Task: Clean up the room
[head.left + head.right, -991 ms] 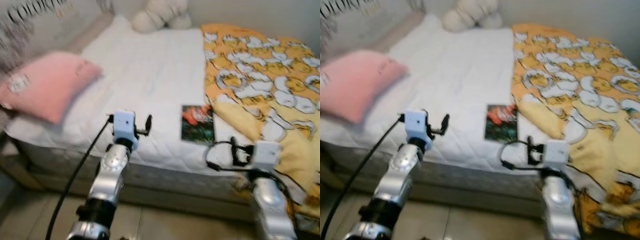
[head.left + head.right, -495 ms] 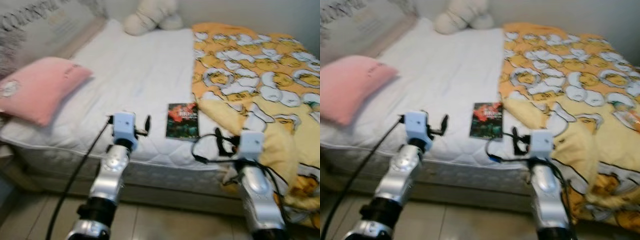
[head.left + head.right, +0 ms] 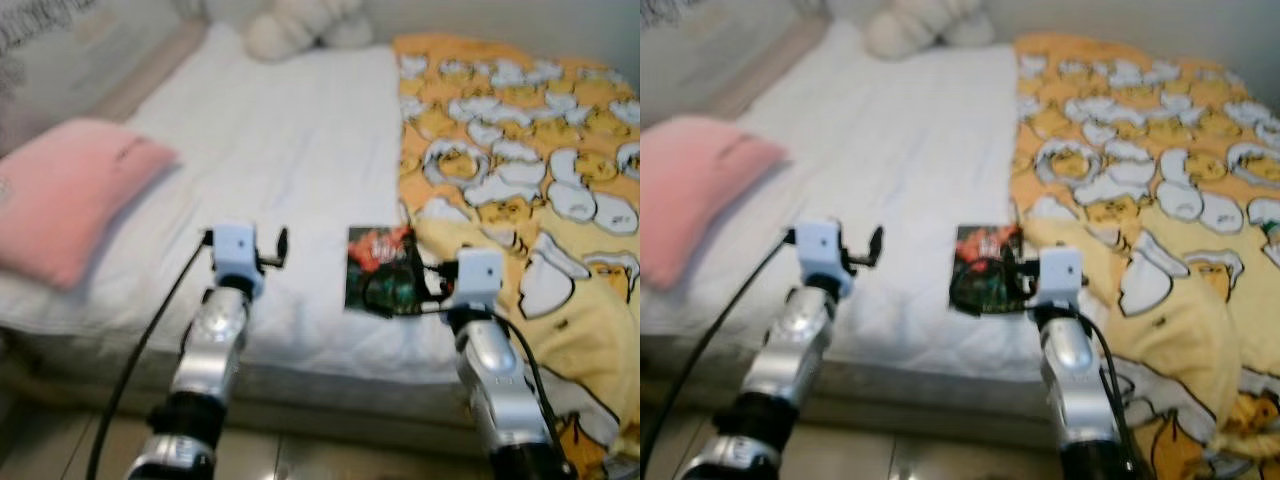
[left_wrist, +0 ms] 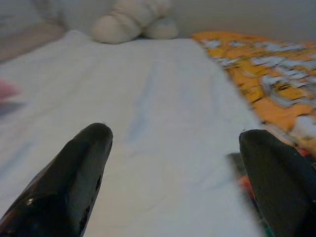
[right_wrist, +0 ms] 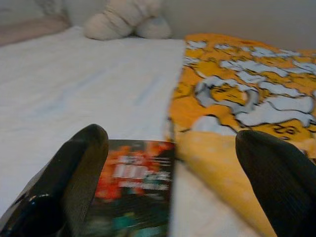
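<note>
1. Bed with white quilted mattress cover [image 3: 290, 150]: extends from the near edge to the far wall.
2. Dark glossy book with red and green cover art [image 3: 375, 268]: lies flat on the white cover near the bed's front edge, just beside the blanket's edge.
3. Orange and yellow blanket printed with white cartoon figures [image 3: 520, 160]: covers the right side of the bed and hangs over its front edge.
4. Pink rectangular pillow [image 3: 70, 195]: on the left side of the bed, well apart from the book.
5. Cream plush toy [image 3: 295, 25]: at the far end of the bed against the wall.
6. Right gripper [image 5: 170, 182]: fingers spread wide, holding nothing, poised just over the book's near end.
7. Left gripper [image 4: 175, 182]: fingers spread wide, holding nothing, above bare white cover to the left of the book.
</note>
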`<state>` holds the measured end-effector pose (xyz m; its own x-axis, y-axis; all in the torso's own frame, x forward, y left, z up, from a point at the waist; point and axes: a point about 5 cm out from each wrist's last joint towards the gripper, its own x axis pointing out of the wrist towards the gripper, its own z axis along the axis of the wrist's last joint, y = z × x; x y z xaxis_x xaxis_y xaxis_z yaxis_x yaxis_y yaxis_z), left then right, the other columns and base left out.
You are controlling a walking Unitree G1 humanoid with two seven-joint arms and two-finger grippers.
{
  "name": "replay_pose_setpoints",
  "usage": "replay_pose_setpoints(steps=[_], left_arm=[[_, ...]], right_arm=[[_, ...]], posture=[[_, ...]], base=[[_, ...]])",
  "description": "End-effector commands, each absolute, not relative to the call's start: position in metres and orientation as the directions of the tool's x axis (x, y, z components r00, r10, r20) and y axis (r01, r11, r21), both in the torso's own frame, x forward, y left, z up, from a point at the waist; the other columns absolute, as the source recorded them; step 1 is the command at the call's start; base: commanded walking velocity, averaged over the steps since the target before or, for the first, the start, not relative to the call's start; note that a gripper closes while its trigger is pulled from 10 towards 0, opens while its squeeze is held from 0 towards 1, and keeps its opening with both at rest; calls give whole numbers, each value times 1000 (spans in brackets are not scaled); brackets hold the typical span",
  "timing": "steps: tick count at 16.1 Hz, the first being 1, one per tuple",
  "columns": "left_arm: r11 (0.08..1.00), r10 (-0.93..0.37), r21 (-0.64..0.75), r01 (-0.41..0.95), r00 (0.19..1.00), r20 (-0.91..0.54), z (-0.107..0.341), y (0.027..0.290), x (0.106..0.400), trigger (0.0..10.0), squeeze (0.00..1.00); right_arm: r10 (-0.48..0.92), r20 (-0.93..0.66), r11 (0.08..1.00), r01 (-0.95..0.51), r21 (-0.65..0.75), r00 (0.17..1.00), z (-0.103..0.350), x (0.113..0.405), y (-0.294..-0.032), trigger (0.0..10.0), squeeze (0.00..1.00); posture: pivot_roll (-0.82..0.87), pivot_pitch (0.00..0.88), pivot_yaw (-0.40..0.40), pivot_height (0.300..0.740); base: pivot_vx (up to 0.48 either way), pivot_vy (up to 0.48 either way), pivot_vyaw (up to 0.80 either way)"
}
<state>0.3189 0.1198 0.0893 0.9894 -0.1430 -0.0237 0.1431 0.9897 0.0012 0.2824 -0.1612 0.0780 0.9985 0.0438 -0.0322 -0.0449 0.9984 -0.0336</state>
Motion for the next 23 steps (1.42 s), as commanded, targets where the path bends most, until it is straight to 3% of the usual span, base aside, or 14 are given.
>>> replay_pose_setpoints(steps=[1, 4, 7, 8, 11, 14, 16, 20, 23], left_arm=[[982, -187, -27, 186, 981, -44, 90, 104, 320, 10000, 0], [982, -187, -12, 187, 980, -74, 85, 101, 321, 10000, 0], [992, -127, -34, 122, 966, -223, 58, 105, 327, 10000, 0], [984, -177, -70, 163, 927, -331, 35, 89, 320, 10000, 0], [973, -230, -44, 229, 912, -341, 30, 68, 313, 10000, 0], [976, -215, -34, 217, 910, -355, 24, 61, 308, 10000, 0], [976, -215, -38, 216, 907, -361, 21, 60, 306, 10000, 0], [942, -259, 112, 315, 899, -354, 8, 40, 283, 10000, 0], [942, -277, 80, 326, 890, -363, 4, 31, 275, 10000, 0]], right_arm=[[13, -57, 998, -16, -60, 998, 74, 278, -173, 10000, 0], [12, -87, 998, -18, -63, 996, 68, 273, -175, 10000, 0], [30, -160, 996, -44, -79, 987, 53, 253, -182, 10000, 0], [36, -227, 994, -59, -95, 973, 41, 229, -193, 10000, 0], [30, -312, 991, -69, -114, 950, 30, 195, -205, 10000, 0], [19, -387, 985, -84, -152, 922, 19, 157, -216, 10000, 27], [13, -406, 982, -87, -165, 914, 16, 150, -218, 10000, 20], [24, -442, 985, -97, -144, 897, 16, 132, -207, 10000, 20], [28, -458, 983, -107, -147, 888, 15, 125, -207, 10000, 16]], posture=[[35, 0, -18, 740], [24, 0, -21, 740], [2, 0, -56, 740], [-51, 0, -94, 740], [-106, 0, -117, 740], [-135, 73, -115, 740], [-143, 88, -111, 740], [-157, 132, -108, 740], [-162, 135, -113, 740]], base=[[480, 0, 0], [320, 0, -388], [0, 0, -375], [0, 0, 0], [0, 0, -183], [0, 0, -340], [0, 0, 0], [0, 0, 0], [0, 0, 0]])
